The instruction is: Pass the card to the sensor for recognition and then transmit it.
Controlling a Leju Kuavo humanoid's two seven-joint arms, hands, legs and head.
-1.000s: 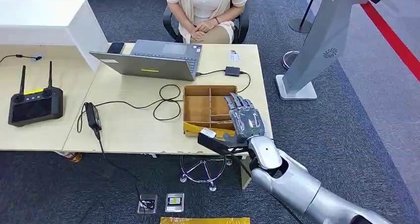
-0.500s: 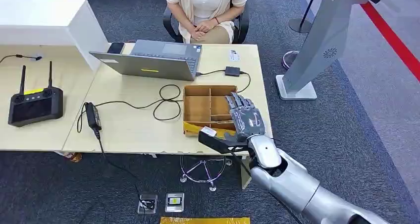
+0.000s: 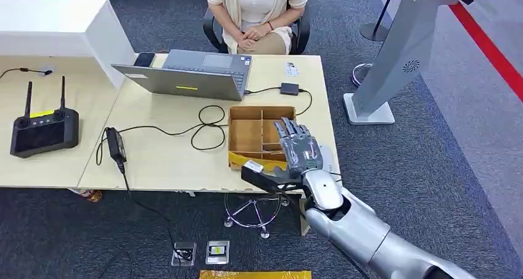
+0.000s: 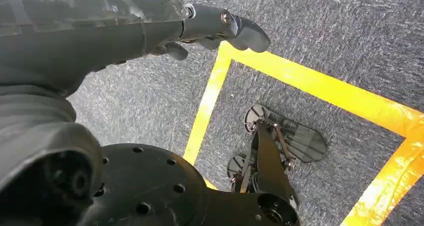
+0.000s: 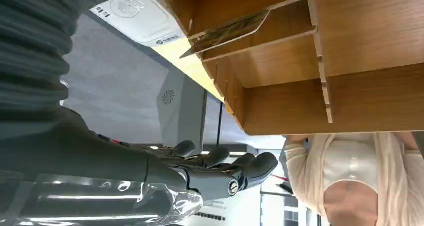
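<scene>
Spread metallic right hand (image 3: 298, 150), fingers apart, above compartmented wooden box (image 3: 251, 131) with thin flat card (image 5: 227, 32) inside.

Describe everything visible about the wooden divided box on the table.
The wooden box is a shallow, open-topped tray of light brown wood, split by thin partitions into several compartments. It sits flat near the front right edge of the table, with a yellow strip along its near side. A card leans on edge in one compartment. The right robot hand hovers over its right part, fingers extended; contact cannot be told.
</scene>
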